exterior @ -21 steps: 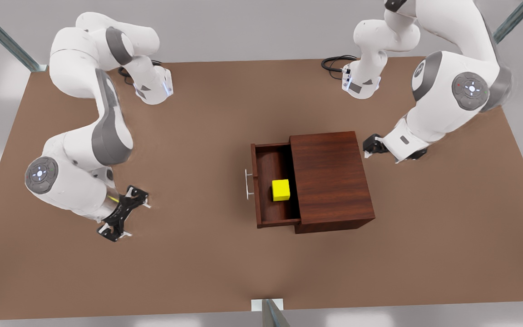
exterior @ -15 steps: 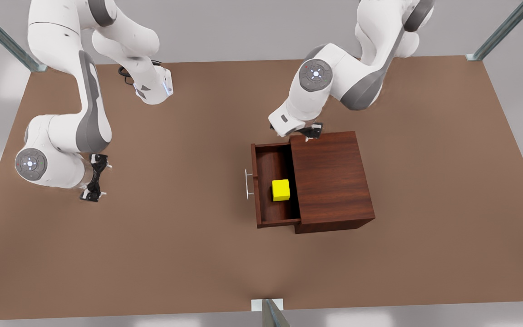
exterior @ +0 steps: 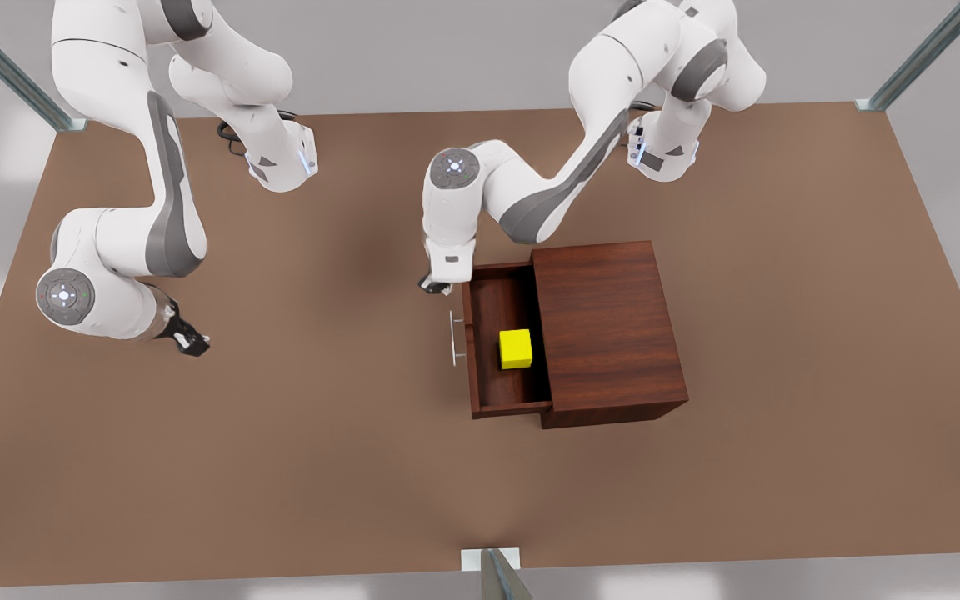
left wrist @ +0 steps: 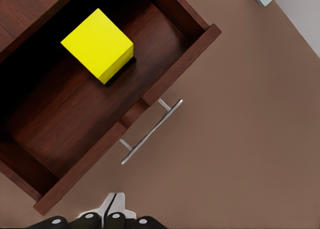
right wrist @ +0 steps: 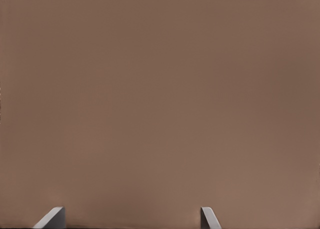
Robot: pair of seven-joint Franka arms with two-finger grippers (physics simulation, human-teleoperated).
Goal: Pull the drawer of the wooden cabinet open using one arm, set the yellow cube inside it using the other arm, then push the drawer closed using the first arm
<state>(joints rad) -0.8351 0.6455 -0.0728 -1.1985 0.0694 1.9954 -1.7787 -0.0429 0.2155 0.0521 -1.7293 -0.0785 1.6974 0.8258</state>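
Note:
The wooden cabinet (exterior: 609, 325) stands right of the table's middle, its drawer (exterior: 492, 292) pulled out toward the front view's left. The yellow cube (exterior: 516, 348) lies inside the drawer (left wrist: 75, 124), close to the cabinet's mouth. The cube (left wrist: 98, 44) rests flat on the drawer floor. A silver bar handle (exterior: 453, 338) sticks out of the front panel. My left gripper (exterior: 437, 285) hovers shut just off the drawer's far front corner, close to the handle (left wrist: 150, 131); its fingertips (left wrist: 114, 205) touch each other. My right gripper (exterior: 188, 340) hangs open over bare table far to the front view's left.
The brown table (exterior: 322, 467) stretches wide around the cabinet. Both arm bases (exterior: 280, 162) (exterior: 663, 154) stand at the back edge, with cables beside them. Metal frame posts (exterior: 492, 575) rise at the table's edges and corners.
The left arm swung from beyond the cabinet's right side, across its back, to the drawer's far front corner. The right arm drew back toward the front view's left and turned its gripper.

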